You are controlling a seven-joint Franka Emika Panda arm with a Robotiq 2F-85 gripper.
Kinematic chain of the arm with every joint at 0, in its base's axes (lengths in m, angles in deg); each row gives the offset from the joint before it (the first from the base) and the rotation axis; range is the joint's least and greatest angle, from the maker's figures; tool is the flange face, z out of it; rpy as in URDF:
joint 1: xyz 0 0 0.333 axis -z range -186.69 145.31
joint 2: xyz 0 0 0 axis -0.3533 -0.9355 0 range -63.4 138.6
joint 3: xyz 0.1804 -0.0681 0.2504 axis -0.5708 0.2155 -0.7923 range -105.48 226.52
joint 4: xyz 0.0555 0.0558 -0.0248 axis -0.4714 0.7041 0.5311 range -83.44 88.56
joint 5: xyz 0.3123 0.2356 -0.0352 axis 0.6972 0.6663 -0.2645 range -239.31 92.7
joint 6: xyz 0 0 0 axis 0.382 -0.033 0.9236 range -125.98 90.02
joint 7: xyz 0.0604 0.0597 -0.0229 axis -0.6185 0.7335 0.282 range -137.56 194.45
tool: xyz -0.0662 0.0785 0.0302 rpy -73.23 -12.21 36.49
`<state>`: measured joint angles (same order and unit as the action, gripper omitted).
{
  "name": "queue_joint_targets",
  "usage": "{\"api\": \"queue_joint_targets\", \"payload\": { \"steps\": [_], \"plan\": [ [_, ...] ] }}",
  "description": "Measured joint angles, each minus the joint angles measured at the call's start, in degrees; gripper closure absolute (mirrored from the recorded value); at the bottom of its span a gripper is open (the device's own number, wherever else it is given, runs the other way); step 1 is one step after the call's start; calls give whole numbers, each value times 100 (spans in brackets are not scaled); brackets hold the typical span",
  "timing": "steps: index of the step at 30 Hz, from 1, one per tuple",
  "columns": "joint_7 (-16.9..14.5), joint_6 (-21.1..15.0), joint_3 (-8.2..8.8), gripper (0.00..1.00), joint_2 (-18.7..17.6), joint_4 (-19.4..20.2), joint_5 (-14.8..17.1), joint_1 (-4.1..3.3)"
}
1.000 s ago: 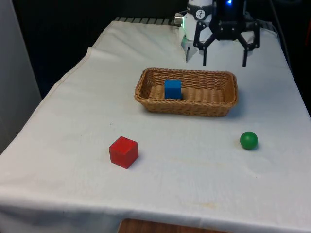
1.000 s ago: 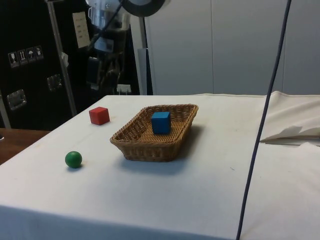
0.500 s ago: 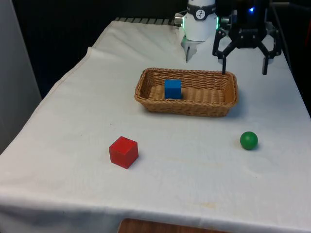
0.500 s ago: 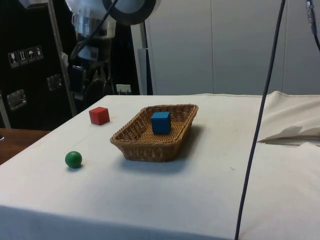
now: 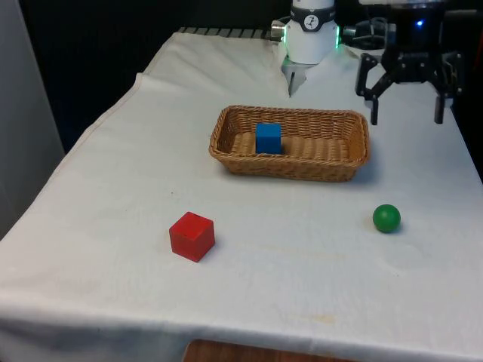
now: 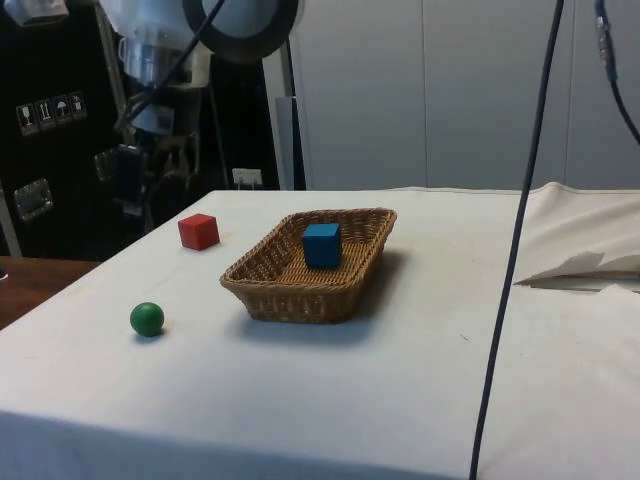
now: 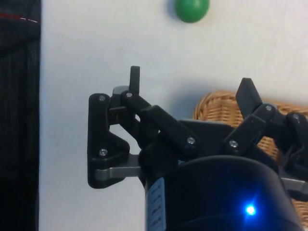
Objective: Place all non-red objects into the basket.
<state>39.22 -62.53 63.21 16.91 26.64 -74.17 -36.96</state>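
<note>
Green ball (image 5: pixel 386 218) well beyond jaws

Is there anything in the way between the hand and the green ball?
Nothing visible. The hand hangs open above the table just past the basket's end at the front view's right, and the green ball sits alone on bare white cloth nearer the camera.

A white arm (image 5: pixel 312 30) carries a black gripper (image 5: pixel 406 117) of linked bars with silver screws.
</note>
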Motion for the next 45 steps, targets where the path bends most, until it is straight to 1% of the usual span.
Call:
{"api": "queue_joint_targets", "payload": {
  "steps": [1,5,8,13,14,16,19,21,22,23,30,31,32,36,45],
  "plan": [
    [109,11,-40,0,-52,-74,-86,-11],
    [321,57,-115,0,-195,-235,-275,-34],
    [350,80,-138,0,-304,-338,-298,-34],
    [327,218,-149,0,-647,-710,-298,-29],
    [327,218,-149,0,-647,-710,-298,-29],
    [292,355,-138,0,-854,-957,-298,-11],
    [235,464,-120,0,-1020,-1152,-286,23],
    [178,504,-97,0,-1106,-1226,-269,57],
    [115,516,-74,0,-1192,-1289,-258,97],
    [115,516,-74,0,-1192,-1289,-258,97],
    [-97,539,-23,0,-1478,-1495,-143,195],
    [-97,539,-23,0,-1478,-1495,-143,195],
    [-103,544,-23,0,-1558,-1576,-126,206],
    [-109,567,-46,0,-1707,-1725,-57,206],
    [-126,579,-52,0,-1896,-1845,6,212]
  ]
}}
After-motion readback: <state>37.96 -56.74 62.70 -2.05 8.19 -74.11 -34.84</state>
